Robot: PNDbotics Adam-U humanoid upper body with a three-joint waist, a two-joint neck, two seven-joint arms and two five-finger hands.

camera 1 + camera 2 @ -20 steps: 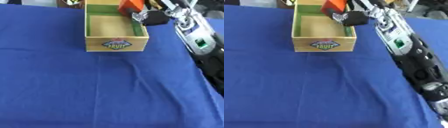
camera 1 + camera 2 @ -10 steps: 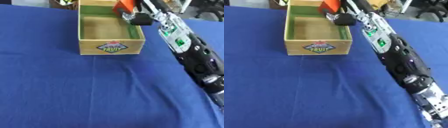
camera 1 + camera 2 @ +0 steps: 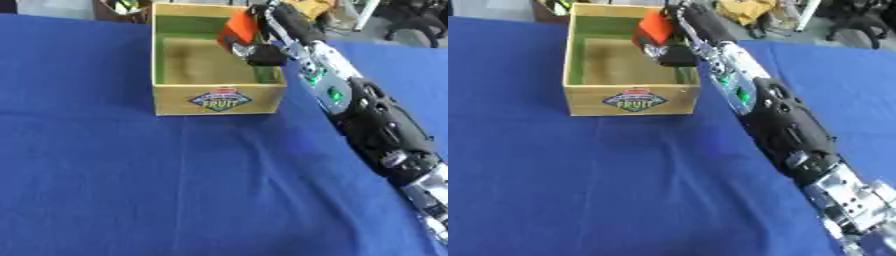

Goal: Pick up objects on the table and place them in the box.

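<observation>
A wooden box (image 3: pixel 217 99) with a green inside and a fruit label on its front stands at the far middle of the blue table. My right arm reaches in from the lower right, and my right hand (image 3: pixel 260 52) hangs over the box's right rim. Its fingers are curled round an orange-red object (image 3: pixel 238 28) held above the box's inside. The box's floor that shows looks bare. My left hand is in no view.
The blue cloth (image 3: pixel 175 185) covers the whole table and lies creased in front of the box. Beyond the far edge are yellow stuff (image 3: pixel 745 10), a dark chair (image 3: pixel 855 20) and some clutter (image 3: pixel 122 6).
The camera has tilted, so the box sits lower in the picture. My right hand has moved down and toward me with the orange-red object, from the box's far right corner to over its inside.
</observation>
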